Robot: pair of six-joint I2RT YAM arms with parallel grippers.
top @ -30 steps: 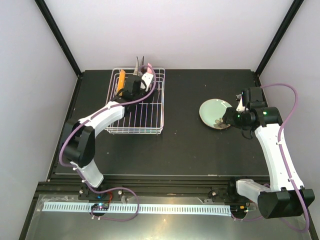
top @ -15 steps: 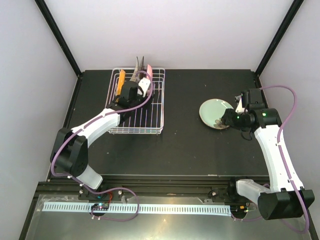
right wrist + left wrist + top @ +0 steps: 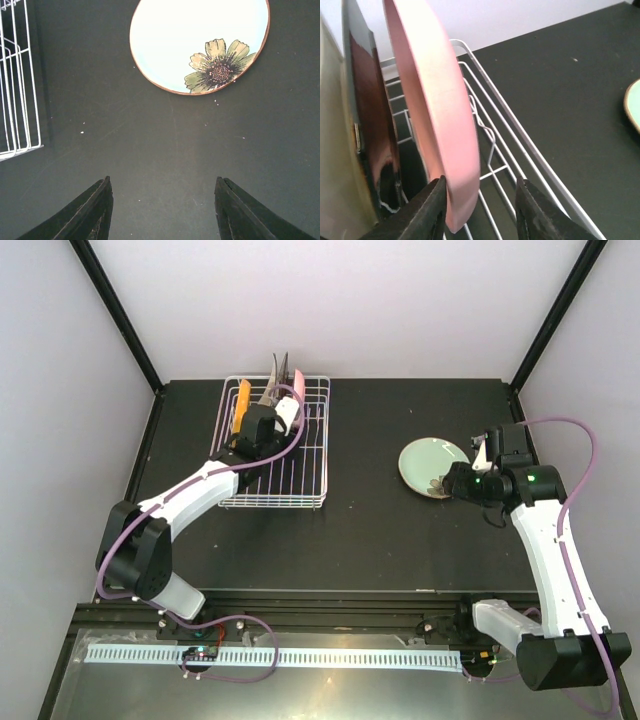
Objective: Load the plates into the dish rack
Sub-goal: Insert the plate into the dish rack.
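Observation:
The white wire dish rack [image 3: 290,475] stands at the far left. Several plates stand on edge at its far end, among them an orange one [image 3: 241,406] and the pink plate [image 3: 298,398]. My left gripper [image 3: 278,413] is open inside the rack. In the left wrist view the pink plate [image 3: 435,110] stands between the open fingers [image 3: 480,186], its lower rim against the left finger and apart from the right one. The pale green flower plate [image 3: 428,462] lies flat on the table. My right gripper [image 3: 443,483] is open and empty just short of it [image 3: 200,40].
A dark reddish plate [image 3: 370,120] and a cream one [image 3: 335,160] stand behind the pink one. The rack's right rim wire [image 3: 520,140] runs beside my left fingers. The rack's corner [image 3: 17,100] shows at the left of the right wrist view.
The left arm has drawn back a little toward the near side, its elbow dropping toward the near left. The right wrist has drawn back slightly from the green plate.

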